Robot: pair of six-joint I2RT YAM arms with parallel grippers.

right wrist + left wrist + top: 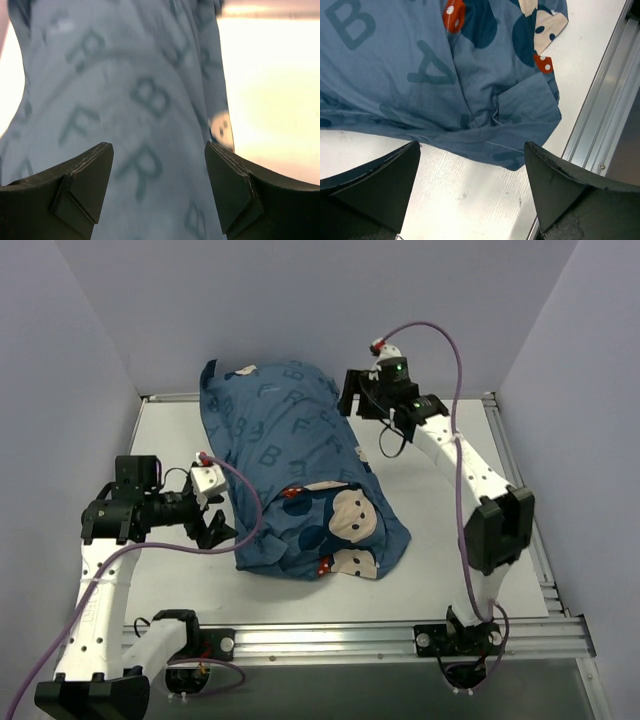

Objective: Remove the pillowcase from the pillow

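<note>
The blue pillowcase with dark letters and mouse faces covers the pillow and lies diagonally on the white table, from the back left to the front middle. The white pillow is hidden inside it. My left gripper is open and empty, just left of the pillowcase's near corner; in the left wrist view the pillowcase lies just beyond my open gripper. My right gripper is open and empty at the pillowcase's far right end; in the right wrist view the pillowcase fills the space past my open gripper.
A metal rail runs along the table's front edge and shows in the left wrist view. Purple walls close in the back and both sides. Bare table surface lies right of the pillowcase.
</note>
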